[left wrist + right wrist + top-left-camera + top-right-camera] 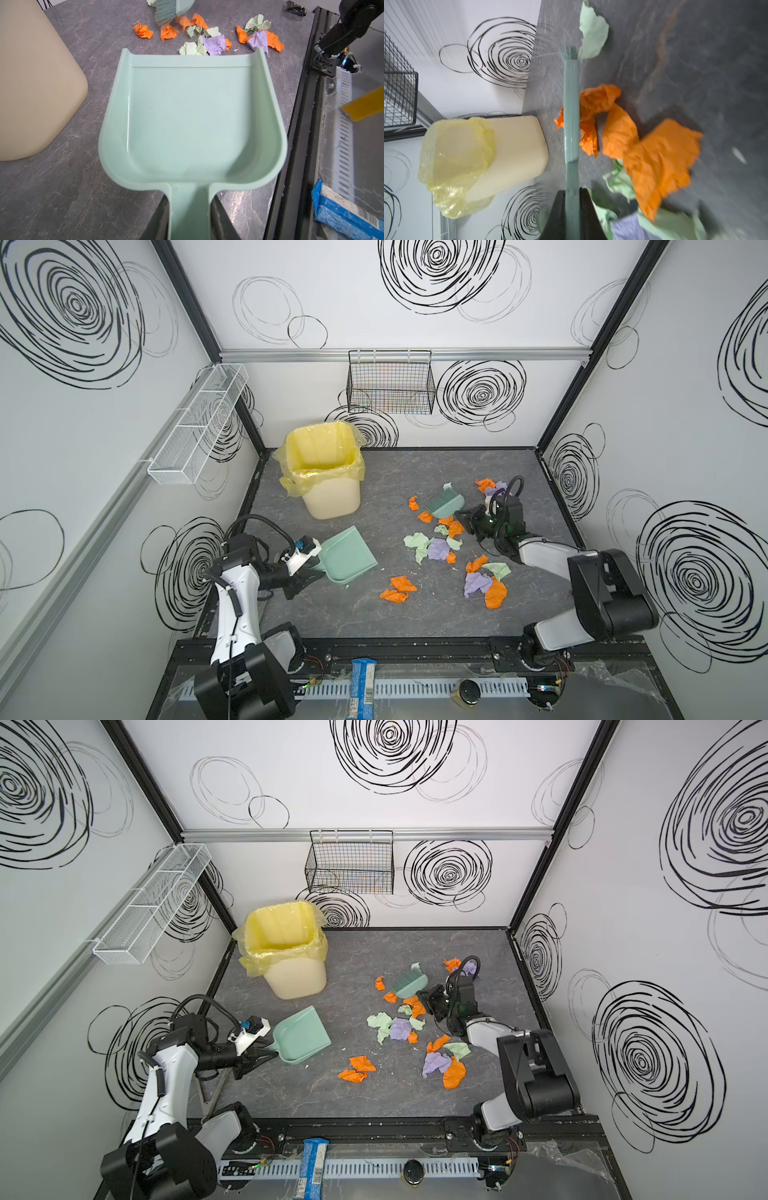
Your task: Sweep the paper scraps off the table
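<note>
Top views first: nearest the lens is the left arm [232, 614], and its left hand [312, 569] is clamped on the handle of the mint dustpan [348, 556], just in front of the cream bin [330, 493]. The paper scraps [436, 548] lie scattered over the right half of the desk [353, 614], apart from the pan. The right hand [461, 514] is clenched on the brush [449, 506], bristles among the far scraps.

Left wrist: the black jaws pinch the pan's handle, and the scraps [214, 43] sit just past its lip.

Right wrist: the jaws are tight on the brush handle [571, 104], with orange scraps [654, 155] right beside it.
</note>
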